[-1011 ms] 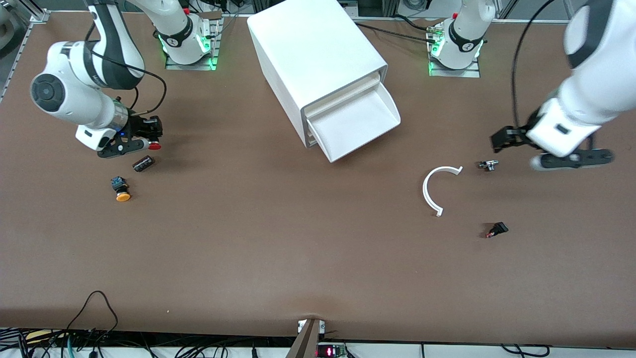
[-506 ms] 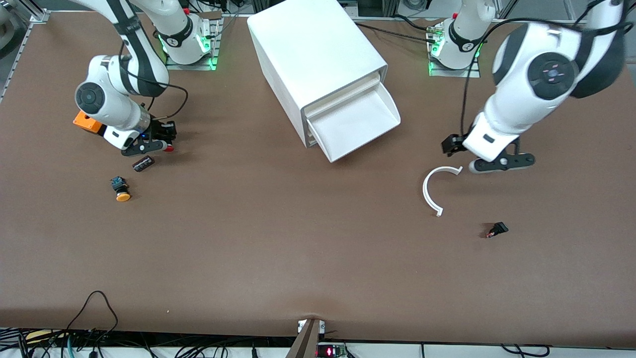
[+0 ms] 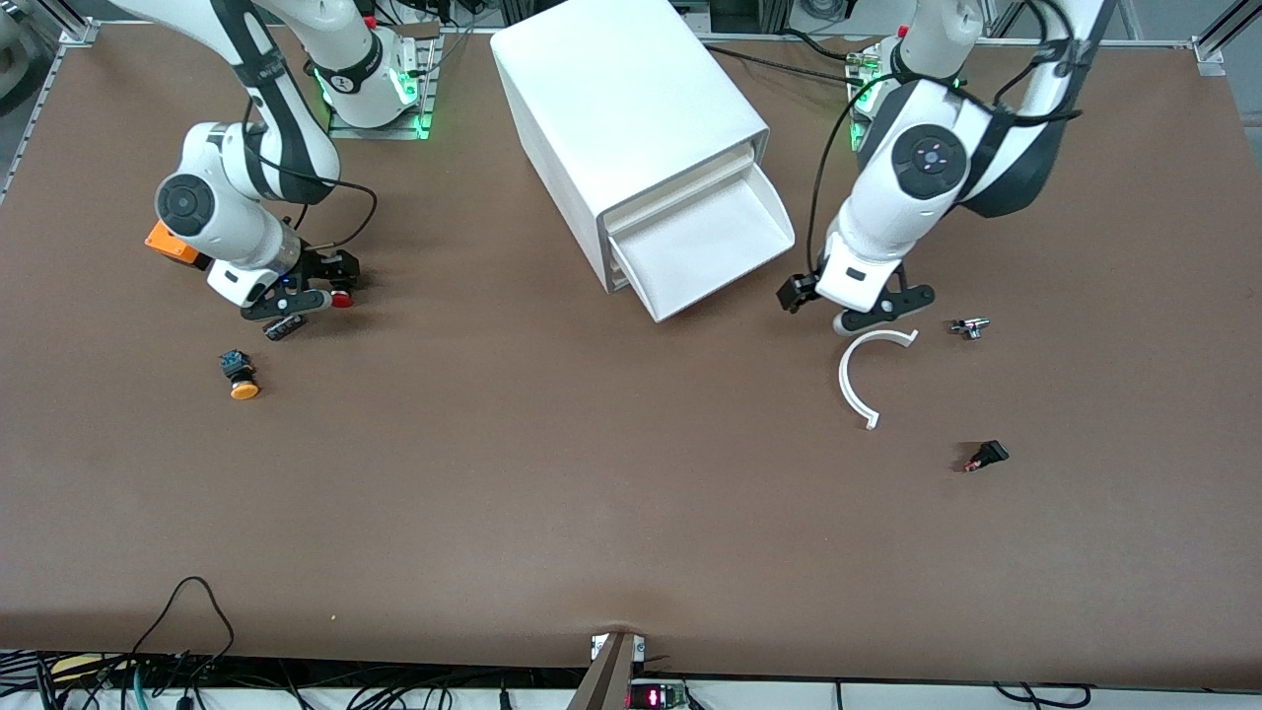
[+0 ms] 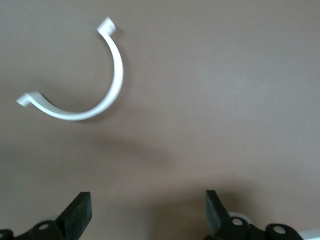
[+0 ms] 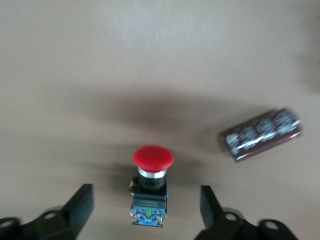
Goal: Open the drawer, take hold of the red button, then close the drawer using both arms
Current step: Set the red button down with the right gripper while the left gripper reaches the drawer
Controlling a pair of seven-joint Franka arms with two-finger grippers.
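The button (image 5: 151, 185), red-capped with a dark blue-black body, lies between the fingers of my right gripper (image 5: 145, 201), which is open; there is a gap on each side. In the front view the red cap (image 3: 341, 299) shows just past the right gripper (image 3: 317, 288), low over the table toward the right arm's end. The white cabinet (image 3: 621, 108) has one drawer (image 3: 710, 247) pulled out, with nothing visible inside. My left gripper (image 3: 836, 312) hangs open with nothing between its fingers over the table beside the drawer's front corner, just above a white arc piece (image 3: 856, 385).
A dark brown cylinder (image 5: 262, 134) lies close beside the right gripper. An orange-capped button (image 3: 240, 377) lies nearer the front camera. A small metal part (image 3: 969, 327) and a black switch (image 3: 986, 456) lie toward the left arm's end. The white arc (image 4: 90, 95) lies under the left gripper.
The right gripper moved a little toward the cabinet with the button, lowered and opened, letting go of it. The left arm swung in from the table's end to beside the drawer.
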